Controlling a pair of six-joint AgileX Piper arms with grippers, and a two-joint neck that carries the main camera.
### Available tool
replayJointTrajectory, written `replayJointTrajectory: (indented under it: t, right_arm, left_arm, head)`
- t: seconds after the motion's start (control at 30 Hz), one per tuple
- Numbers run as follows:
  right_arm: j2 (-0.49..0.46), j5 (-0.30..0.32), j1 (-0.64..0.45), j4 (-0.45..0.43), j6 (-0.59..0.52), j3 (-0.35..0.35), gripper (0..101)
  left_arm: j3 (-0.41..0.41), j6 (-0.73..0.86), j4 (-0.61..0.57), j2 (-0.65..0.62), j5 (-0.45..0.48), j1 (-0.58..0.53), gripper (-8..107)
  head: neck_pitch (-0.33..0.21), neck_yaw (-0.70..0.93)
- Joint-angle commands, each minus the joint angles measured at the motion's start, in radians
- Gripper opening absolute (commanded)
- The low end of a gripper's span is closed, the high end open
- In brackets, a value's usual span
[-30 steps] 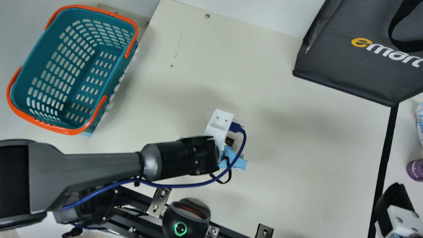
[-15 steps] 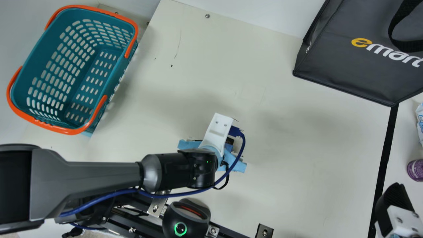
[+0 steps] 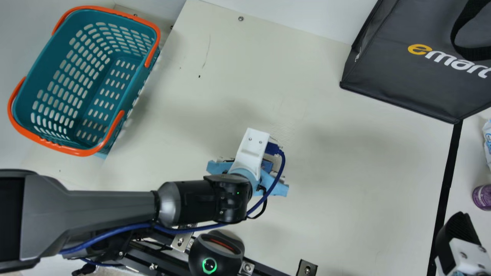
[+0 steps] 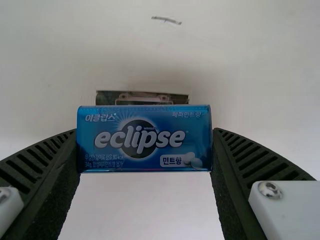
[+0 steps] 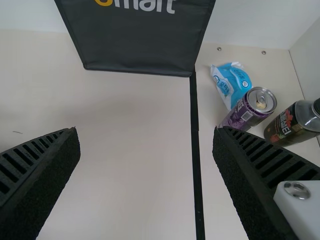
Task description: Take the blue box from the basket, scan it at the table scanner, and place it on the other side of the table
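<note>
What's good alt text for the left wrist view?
The blue box is held by its short ends in the left gripper, between black ribbed fingers, over the cream table. Behind it shows a dark strip I can't identify.

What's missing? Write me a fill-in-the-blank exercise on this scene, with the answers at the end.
The blue box is gripped by the ____ gripper.
The right gripper is not shut but ____.
The teal basket has ____ handles.
The can beside the dark bottle is coloured ____.

Missing words: left; open; orange; purple.
</note>
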Motion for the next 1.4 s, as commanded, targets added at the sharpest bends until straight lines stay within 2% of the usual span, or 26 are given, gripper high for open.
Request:
replayJointTrajectory:
  t: [0.0,0.3,0.83,1.23,1.37]
  right_arm:
    - [0.0,0.0,0.0,0.0,0.0,0.0,95]
    - [0.0,0.0,0.0,0.0,0.0,0.0,95]
    - [0.0,0.0,0.0,0.0,0.0,0.0,95]
    - [0.0,0.0,0.0,0.0,0.0,0.0,95]
    - [0.0,0.0,0.0,0.0,0.0,0.0,95]
  left_arm:
    - [-0.017,0.009,0.0,0.002,0.002,0.006,-8]
    - [-0.135,0.076,-0.024,0.058,0.009,0.036,-8]
    - [-0.376,0.224,-0.117,0.236,0.031,0.051,-8]
    - [-0.466,0.276,-0.166,0.332,0.044,0.041,-8]
    - [-0.47,0.285,-0.18,0.346,0.044,0.039,5]
  head:
    - [-0.029,0.004]
    - [-0.029,0.004]
    - [-0.029,0.004]
    - [-0.029,0.004]
    - [-0.029,0.004]
